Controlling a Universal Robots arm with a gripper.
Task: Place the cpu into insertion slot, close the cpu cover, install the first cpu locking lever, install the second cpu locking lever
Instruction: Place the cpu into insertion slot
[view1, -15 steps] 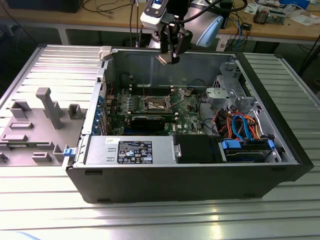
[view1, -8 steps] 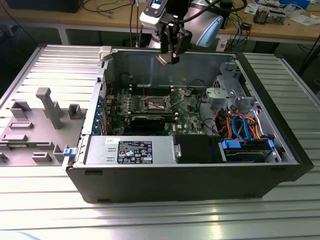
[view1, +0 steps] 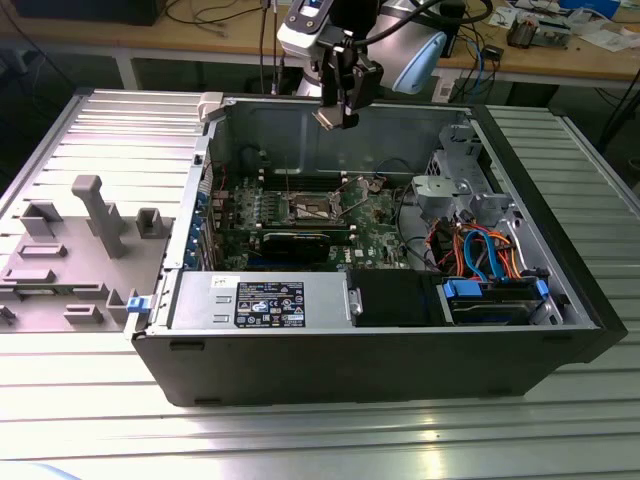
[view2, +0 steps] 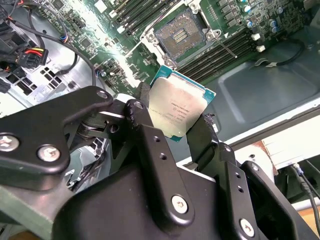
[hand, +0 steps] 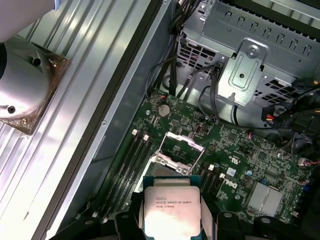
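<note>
Gripper (view1: 337, 112) above the open computer case (view1: 400, 370), its fingers clamped on two opposite edges of the cpu (view2: 180, 107), chip held between the fingertips, insertion slot (view2: 181, 35) well below them, uncovered, cpu cover (hand: 184, 137) tilted up at its edge

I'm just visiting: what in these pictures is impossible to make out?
1. First wrist view: the cpu is cut off by the picture's edge, its sides covered by the fingers.
2. First wrist view: part of the insertion slot lies hidden behind the cpu.
3. Exterior view: the slot's pins are too small to see.
4. Both wrist views: the cpu's underside faces away.
</note>
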